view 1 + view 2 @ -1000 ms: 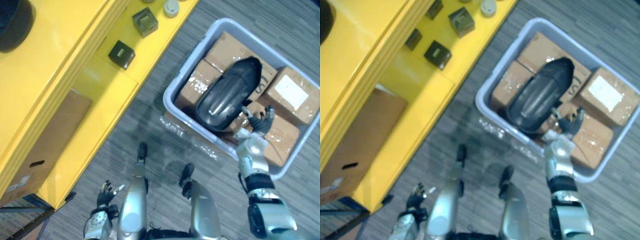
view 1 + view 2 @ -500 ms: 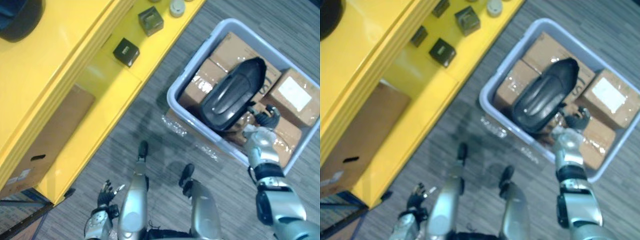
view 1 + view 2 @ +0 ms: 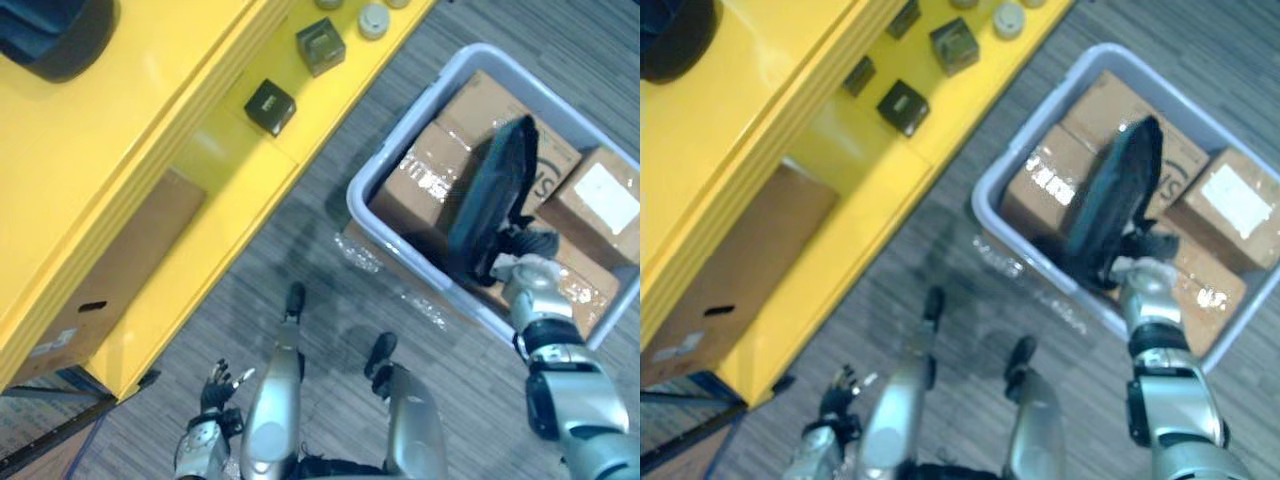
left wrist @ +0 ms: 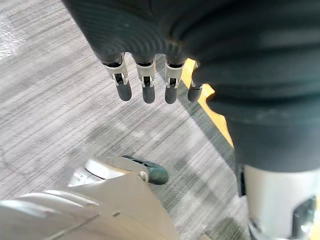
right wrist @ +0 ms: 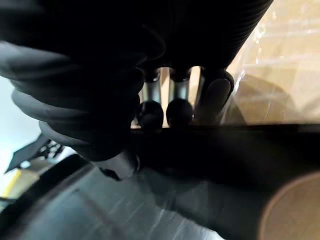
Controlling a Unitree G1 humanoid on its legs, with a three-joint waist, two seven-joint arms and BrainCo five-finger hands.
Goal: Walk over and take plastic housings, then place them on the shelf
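The yellow shelf (image 3: pixel 150 90) takes the whole upper left of the frame, running down to the lower left. A flat cardboard carton (image 3: pixel 110 270) lies on its lowest level. A dark rounded housing (image 3: pixel 55 30) sits on its top at the upper left corner.

At the upper right a pale grey bin (image 3: pixel 372 165) stands on the striped grey floor (image 3: pixel 300 250), packed with taped cardboard boxes (image 3: pixel 420 180).

The black plastic housing (image 3: pixel 490 195) stands tilted on its edge on those boxes, near the middle of the bin. Its narrow end points to the upper right.

My right hand (image 3: pixel 528 270) is at its lower end, inside the bin's near wall. My fingers (image 5: pixel 175 112) are curled round the housing's rim, holding it.

My left hand (image 3: pixel 215 385) hangs at the lower left over the floor, beside the shelf's corner. Its fingers (image 4: pixel 145 90) are straight and spread, with nothing in them.

Two small dark blocks (image 3: pixel 270 105) and a pale round part (image 3: pixel 373 18) sit on the shelf's lowest level, at top centre.
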